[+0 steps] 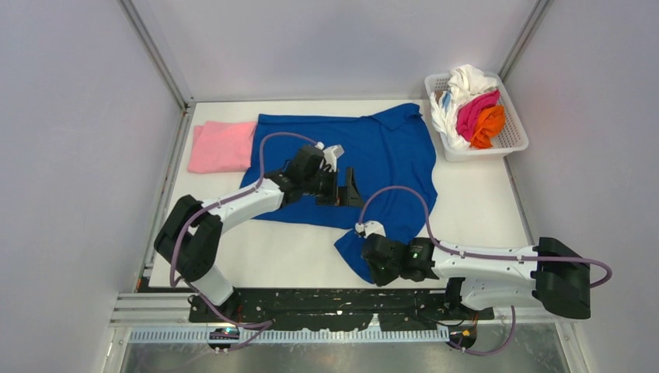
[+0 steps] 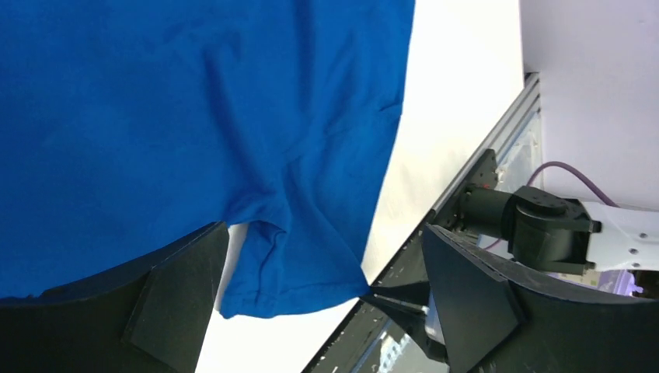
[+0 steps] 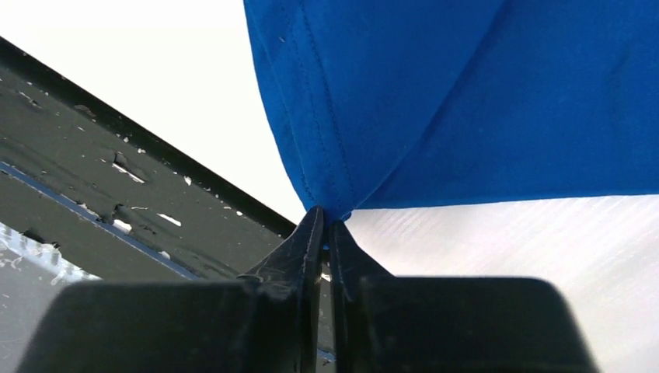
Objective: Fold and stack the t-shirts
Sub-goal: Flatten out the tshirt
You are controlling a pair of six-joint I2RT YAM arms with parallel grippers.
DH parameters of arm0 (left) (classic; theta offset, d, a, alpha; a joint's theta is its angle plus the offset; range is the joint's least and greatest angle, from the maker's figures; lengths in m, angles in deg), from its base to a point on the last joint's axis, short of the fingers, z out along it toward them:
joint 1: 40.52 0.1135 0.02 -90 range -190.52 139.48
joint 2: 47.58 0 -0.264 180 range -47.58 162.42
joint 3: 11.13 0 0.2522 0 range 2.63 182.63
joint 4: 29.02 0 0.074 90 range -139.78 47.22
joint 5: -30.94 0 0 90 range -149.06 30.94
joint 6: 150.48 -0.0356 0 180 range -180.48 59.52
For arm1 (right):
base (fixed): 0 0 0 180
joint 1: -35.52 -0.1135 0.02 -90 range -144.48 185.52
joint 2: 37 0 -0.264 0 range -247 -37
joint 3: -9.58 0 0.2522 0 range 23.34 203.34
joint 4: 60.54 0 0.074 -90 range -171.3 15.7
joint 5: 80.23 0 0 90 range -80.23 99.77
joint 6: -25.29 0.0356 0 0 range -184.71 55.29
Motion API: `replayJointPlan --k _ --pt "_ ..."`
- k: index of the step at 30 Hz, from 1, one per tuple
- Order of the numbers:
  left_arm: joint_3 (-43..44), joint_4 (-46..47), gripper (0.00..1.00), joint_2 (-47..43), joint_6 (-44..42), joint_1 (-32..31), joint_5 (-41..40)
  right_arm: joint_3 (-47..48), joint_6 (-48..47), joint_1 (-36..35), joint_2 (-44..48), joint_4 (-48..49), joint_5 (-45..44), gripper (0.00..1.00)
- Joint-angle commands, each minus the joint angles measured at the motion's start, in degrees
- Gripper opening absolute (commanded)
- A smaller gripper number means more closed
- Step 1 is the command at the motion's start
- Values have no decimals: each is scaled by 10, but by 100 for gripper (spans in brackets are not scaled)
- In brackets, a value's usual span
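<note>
The right claw (image 1: 367, 261) is pinched together on the royal blue t-shirt (image 1: 373, 151). In the right wrist view its two dark fingertips (image 3: 309, 233) meet with almost no gap, and the stitched hem of a corner of the shirt (image 3: 435, 93) is caught right at the tips (image 3: 326, 224). From that pinch the cloth rises and fans out ahead of the claw. The white table (image 3: 505, 241) shows below the cloth on one side, and the black rail of the near edge (image 3: 116, 179) runs off to the other. From above, the held corner is the part of the shirt nearest the arm bases, and the rest of the shirt lies spread flat on the table (image 1: 482, 210) beyond the right claw. The left claw (image 1: 342, 190) is spread wide apart and grips nothing. It sits over the middle of the same blue shirt, whose cloth fills the space under and ahead of it (image 2: 155, 116). In the left wrist view its two fingers (image 2: 179, 303) frame a wrinkled sleeve end between them (image 2: 325, 256), and the right arm (image 2: 544, 225) shows past its other finger. The left claw's tips do not touch the cloth. A folded light pink t-shirt (image 1: 221, 146) lies to the left of the left claw, its edge meeting the blue shirt. Far beyond the right claw and to its right stands a white mesh basket (image 1: 514, 141) holding a white shirt (image 1: 470, 78), a magenta shirt (image 1: 475, 109) and an orange shirt (image 1: 491, 124), bunched together.
</note>
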Motion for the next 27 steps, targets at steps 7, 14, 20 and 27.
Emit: replayJointPlan --k 7,14,20,27 --pt "26 -17 100 66 -26 -2 -66 124 145 -40 -40 -199 -44 5" --pt "16 -13 100 69 -22 -2 -89 237 265 -111 -112 -445 -106 5" --pt "16 -27 100 59 -29 -2 -88 218 228 -122 -129 -327 -63 44" --pt "15 -38 100 9 -37 1 -91 217 159 -98 -31 -228 -78 84"
